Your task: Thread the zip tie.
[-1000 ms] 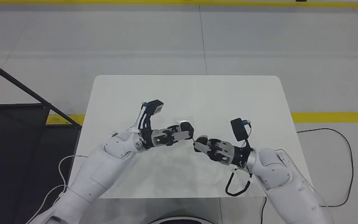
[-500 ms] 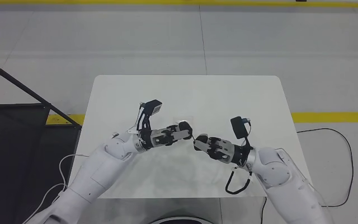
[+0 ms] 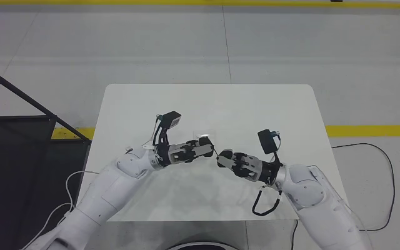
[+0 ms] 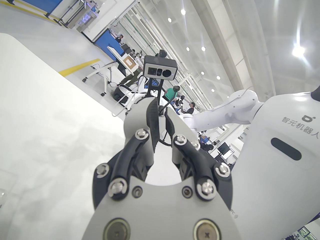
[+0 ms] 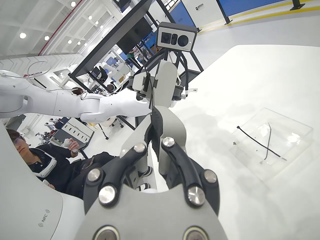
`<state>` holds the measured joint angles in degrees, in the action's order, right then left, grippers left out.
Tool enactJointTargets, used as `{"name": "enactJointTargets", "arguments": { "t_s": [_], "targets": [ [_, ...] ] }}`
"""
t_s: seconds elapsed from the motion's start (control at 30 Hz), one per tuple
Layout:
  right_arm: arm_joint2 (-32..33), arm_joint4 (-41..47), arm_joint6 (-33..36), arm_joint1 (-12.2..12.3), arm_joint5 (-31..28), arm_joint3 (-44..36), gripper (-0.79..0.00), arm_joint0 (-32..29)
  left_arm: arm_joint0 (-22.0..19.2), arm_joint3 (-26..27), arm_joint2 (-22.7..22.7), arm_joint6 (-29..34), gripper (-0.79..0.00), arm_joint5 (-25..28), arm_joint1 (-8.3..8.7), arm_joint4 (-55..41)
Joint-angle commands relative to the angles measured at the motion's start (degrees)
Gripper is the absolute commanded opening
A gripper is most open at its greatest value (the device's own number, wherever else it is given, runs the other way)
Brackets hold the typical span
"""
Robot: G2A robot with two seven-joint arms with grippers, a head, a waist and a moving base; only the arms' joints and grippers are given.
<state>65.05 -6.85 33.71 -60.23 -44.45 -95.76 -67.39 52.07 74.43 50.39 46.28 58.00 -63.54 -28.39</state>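
Observation:
Over the middle of the white table [image 3: 262, 106] my two grippers meet tip to tip. A thin black zip tie [image 3: 215, 154] spans the short gap between them. My left gripper [image 3: 209, 149] is closing on one end, the strand [image 4: 163, 136] showing between its fingers [image 4: 153, 116]. From the other side, my right gripper [image 3: 222, 160] is shut on the same tie. In the right wrist view the strand [image 5: 152, 101] rises from my right gripper [image 5: 153, 119] toward the left one facing it.
A clear shallow tray [image 5: 295, 123] lies on the table just beyond the grippers, with two spare black zip ties [image 5: 257, 142] in it. A black metal frame [image 3: 31, 106] stands off the table's left side. A black cable [image 3: 362, 187] trails on the floor at right.
My left gripper has partly closed in place and my right gripper has edged a little toward it. Only the right one stays shut on the zip tie.

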Motion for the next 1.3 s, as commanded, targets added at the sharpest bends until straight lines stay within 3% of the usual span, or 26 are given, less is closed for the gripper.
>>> {"name": "enactJointTargets", "arguments": {
  "t_s": [0.0,0.2,0.6,0.97,1.27],
  "targets": [
    [0.0,0.0,0.0,0.0,-0.2,0.0,-0.785,-0.1,0.1,0.0,0.3,0.0,-0.597,0.0,-0.08,0.1],
    [0.1,-0.1,0.0,0.1,-0.2,-0.1,-0.785,-0.2,0.4,-0.4,1.2,-0.5,-0.539,0.0,-0.61,1.4],
    [-0.2,-0.6,-0.1,0.0,0.2,-0.1,-0.785,-0.1,1.5,-0.3,2.8,-4.1,-0.554,0.0,-1.99,6.9],
    [-0.3,-0.5,-0.4,0.0,0.4,0.2,-0.785,0.2,2.5,0.3,4.1,-6.0,-0.727,0.0,-2.96,9.9],
    [-0.3,-0.4,-0.7,0.0,0.3,0.3,-0.785,0.2,2.8,-0.1,4.8,-5.5,-0.717,0.0,-3.48,10.4]
  ]
}}
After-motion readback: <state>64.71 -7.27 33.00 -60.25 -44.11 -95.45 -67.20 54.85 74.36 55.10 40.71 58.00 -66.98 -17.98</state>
